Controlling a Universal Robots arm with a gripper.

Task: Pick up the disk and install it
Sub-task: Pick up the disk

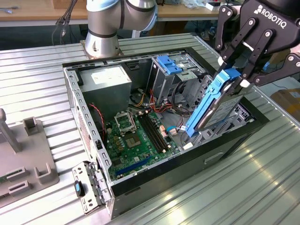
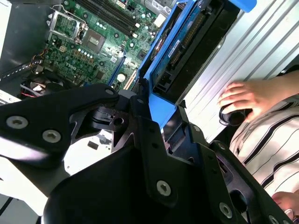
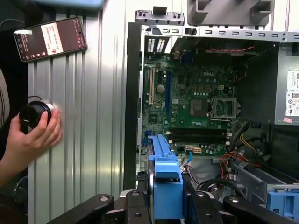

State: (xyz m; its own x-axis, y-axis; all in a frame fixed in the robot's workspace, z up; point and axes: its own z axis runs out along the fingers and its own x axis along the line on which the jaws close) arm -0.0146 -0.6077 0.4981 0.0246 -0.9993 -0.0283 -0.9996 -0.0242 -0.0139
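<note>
- On the exterior view's left, a grey fixture [image 1: 26,154] sits on the ribbed metal worktop [image 1: 220,187], well apart from the work.
- Moving right, the open computer case [image 1: 77,108] shows its power supply [image 1: 105,80] and green motherboard [image 1: 136,140]. The arm's base [image 1: 101,33] stands just behind the case.
- Further right, the metal drive cage [image 1: 190,89] sits in the far corner of the case, with a light blue latch piece [image 1: 169,64] on top. Loose red and orange cables [image 1: 157,104] lie near its foot.
- At the exterior view's right, the disk [image 1: 212,110] hangs tilted. Its upper end is in the tool [image 1: 233,72] and its lower end dips into the case just beside the drive cage. I cannot tell whether that lower end touches anything inside.
- The tool is clenched on the disk, clamped across both faces of the blue carrier frame. In the first wrist view the frame's edge runs up between the black linkage.
- In the first wrist view, a person's hand [image 3: 32,137] holds a black knob [image 3: 32,114] on the worktop beside the case. A phone [image 3: 50,38] lies near it.
- By my reading, the pick-up is done and the install is the step in hand.
- Seating it would call for bringing the tilted disk square to a bay opening in the cage. It must stay clear of the cables and enter straight so that the carrier's rails engage.
</note>
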